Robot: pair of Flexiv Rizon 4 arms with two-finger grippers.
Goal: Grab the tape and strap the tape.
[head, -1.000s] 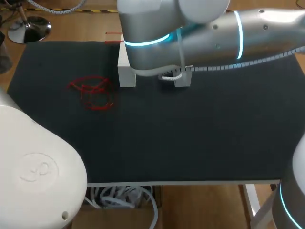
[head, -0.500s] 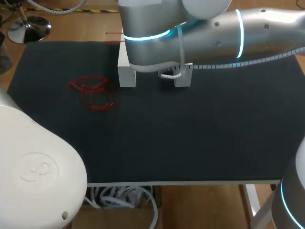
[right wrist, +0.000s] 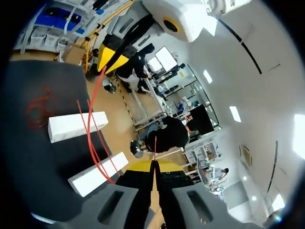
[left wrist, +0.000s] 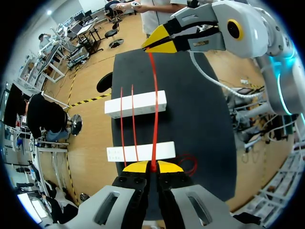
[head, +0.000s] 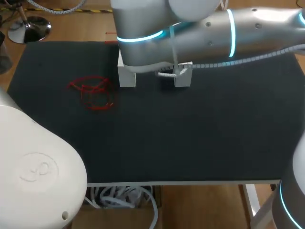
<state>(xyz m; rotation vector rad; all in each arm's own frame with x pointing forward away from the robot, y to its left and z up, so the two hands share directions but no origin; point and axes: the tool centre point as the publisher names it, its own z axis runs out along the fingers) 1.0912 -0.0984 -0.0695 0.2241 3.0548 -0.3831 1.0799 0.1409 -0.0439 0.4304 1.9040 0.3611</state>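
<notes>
A black-topped counter (head: 200, 143) carries two small blocks side by side toward its far edge: the left white block (head: 127, 77) and the right white block (head: 184, 75). A loose coil (head: 93, 94) of red strand lies on the black surface just beyond the left white block, on the side away from the other block.

The right arm (head: 214, 33) comes in from the right and hangs over both blocks, hiding their far ends in the head view. The left arm (head: 33, 162) fills the near left corner of that view. Neither arm's tip shows from above.

In the left wrist view the left end effector (left wrist: 152, 167) has its yellow tips pressed together on the tape (left wrist: 156, 114), a thin red line that leaves the tips, crosses above both blocks and runs on to the other arm's yellow tips. Two more red strands lie across the blocks beside that slack line.

In the right wrist view the right end effector (right wrist: 153, 168) is likewise pinched together, with a short red end of the tape standing up between its tips. From there the tape loops down past the right white block and over the left one, then rises to the left arm's tips.
</notes>
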